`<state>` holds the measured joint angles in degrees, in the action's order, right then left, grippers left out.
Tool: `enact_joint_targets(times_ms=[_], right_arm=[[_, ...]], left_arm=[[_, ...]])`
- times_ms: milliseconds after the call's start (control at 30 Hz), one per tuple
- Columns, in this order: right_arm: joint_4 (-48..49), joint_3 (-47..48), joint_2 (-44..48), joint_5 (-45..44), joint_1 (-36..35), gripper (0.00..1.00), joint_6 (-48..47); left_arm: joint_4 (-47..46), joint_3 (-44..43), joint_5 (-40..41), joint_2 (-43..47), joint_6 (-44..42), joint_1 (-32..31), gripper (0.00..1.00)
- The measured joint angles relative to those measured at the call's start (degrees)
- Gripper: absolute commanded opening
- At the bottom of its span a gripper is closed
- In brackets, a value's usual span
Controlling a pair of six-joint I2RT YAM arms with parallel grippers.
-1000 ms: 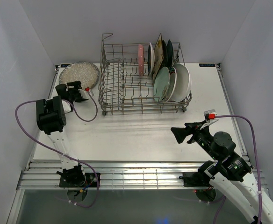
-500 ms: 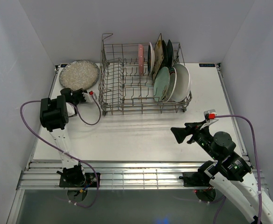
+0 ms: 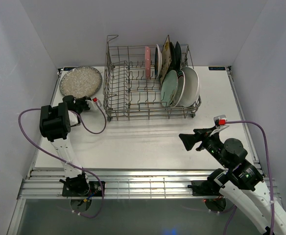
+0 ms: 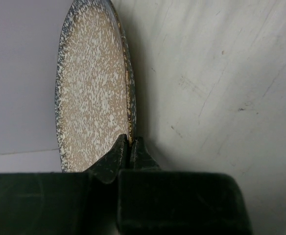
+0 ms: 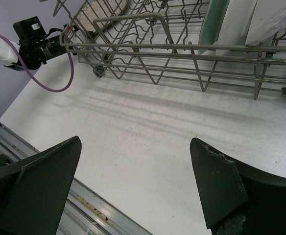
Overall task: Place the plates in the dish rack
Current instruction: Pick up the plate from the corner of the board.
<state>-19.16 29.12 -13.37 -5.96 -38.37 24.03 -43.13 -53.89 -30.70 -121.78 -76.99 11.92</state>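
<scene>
Your left gripper [image 4: 130, 143] is clamped on just the near rim of the speckled plate [image 4: 91, 83]; lifted, the plate may pivot or slip from the fingers. Your right gripper [image 5: 135, 181] gapes wide, empty.

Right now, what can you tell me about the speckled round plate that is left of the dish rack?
The speckled plate is round and shallow, with a grey-and-white speckled face and a dark rim. It is at the far left corner of the table, beside the dish rack, outside it. The left hand is shut on its near rim. Whether it lies fully flat I cannot tell.
</scene>
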Motion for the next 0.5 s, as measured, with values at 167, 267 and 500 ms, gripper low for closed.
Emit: enact_joint_targets(times_ms=[167,267,500], right_arm=[[0.0,0.0,0.4,0.0,0.0,0.97,0.0],[0.0,0.0,0.7,0.0,0.0,0.97,0.0],[0.0,0.0,0.7,0.1,0.0,0.97,0.0]], left_arm=[[1.7,1.4,-0.5,3.7,4.9,0.6,0.00],[3.9,1.9,-1.4,7.4,9.8,1.4,0.00],[9.7,2.4,-1.7,14.3,18.7,2.8,0.00]])
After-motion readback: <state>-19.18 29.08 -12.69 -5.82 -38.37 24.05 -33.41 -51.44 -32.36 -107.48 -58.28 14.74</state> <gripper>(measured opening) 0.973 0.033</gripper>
